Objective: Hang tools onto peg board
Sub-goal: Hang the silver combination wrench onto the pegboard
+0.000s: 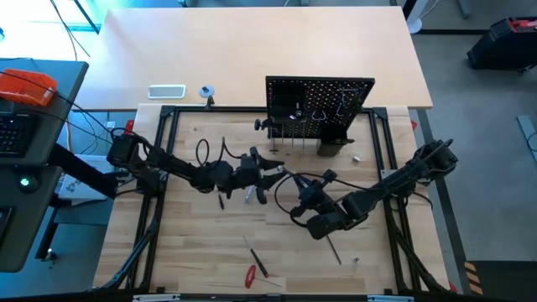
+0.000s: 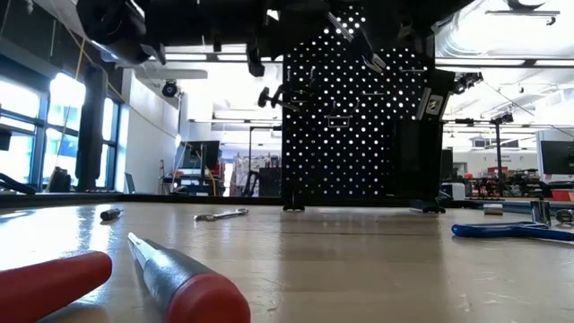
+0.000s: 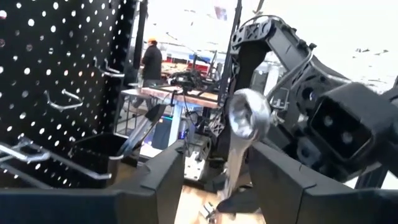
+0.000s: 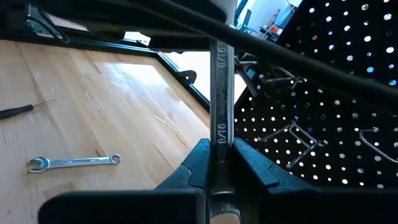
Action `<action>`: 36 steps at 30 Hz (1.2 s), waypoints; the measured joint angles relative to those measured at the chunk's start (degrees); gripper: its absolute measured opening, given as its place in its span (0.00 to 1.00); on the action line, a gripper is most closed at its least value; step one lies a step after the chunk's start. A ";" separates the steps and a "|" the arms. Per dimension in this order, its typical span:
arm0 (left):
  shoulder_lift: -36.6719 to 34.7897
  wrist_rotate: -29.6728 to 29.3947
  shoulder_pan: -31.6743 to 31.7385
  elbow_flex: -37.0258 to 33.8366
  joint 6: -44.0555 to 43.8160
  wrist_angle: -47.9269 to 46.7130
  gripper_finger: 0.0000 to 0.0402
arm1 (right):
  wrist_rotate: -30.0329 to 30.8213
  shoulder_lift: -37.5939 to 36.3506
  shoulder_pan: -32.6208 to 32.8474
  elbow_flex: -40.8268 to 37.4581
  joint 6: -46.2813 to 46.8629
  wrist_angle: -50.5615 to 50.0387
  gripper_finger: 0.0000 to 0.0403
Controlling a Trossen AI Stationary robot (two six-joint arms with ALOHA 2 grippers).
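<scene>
A silver wrench [image 3: 247, 119] is held slanted in the air over the middle of the table, ring end up. My right gripper [image 4: 221, 149] is shut on its shaft. My left gripper [image 3: 217, 158] is open, one finger on each side of the same shaft; I see no touch. In the high view both grippers, left [image 1: 267, 174] and right [image 1: 295, 186], meet in front of the black peg board [image 1: 319, 107]. The board stands upright on the table's far side with wire hooks [image 4: 298, 134]. A second wrench [image 4: 74, 163] lies flat on the table. My right gripper pinches the wrench's shaft [image 4: 220, 134] between its two fingers, below the ring end. The fingers come about level from the table's right near side and lie across the shaft. The wrench is lifted clear of the table and rises past the fingers.
Two red-handled screwdrivers [image 2: 193, 292] lie near the front edge, with a dark slim tool [image 1: 333, 249] to their right. A blue-handled tool [image 2: 511, 231] lies at the right. Small metal bits [image 1: 356, 158] lie near the board's foot. A black frame [image 1: 168, 126] rims the table.
</scene>
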 joint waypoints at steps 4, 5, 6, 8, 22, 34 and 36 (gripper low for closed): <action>0.00 0.10 -0.01 1.53 0.04 -0.28 0.39 | 0.01 0.30 -0.45 0.00 0.02 0.94 0.08; 0.00 0.10 -0.02 1.89 0.05 -0.62 0.38 | 0.01 0.54 -0.57 0.00 -0.07 1.39 0.08; 0.00 0.09 -0.02 2.33 0.07 -1.22 0.37 | 0.01 0.95 -0.73 0.00 -0.43 1.78 0.08; 0.00 0.07 0.00 3.09 0.08 -2.90 0.34 | -0.01 1.99 -1.24 0.00 -1.78 4.41 0.08; 0.17 -0.76 0.00 3.81 1.59 -6.23 0.29 | 6.86 4.81 -1.06 0.00 -7.57 12.77 0.08; 0.17 -0.12 0.00 3.81 1.70 -6.05 0.29 | 8.69 4.81 -1.36 0.00 -8.00 16.50 0.08; 0.17 -0.18 0.00 3.81 1.70 -6.04 0.28 | 8.69 4.81 -1.33 0.00 -9.18 17.38 0.08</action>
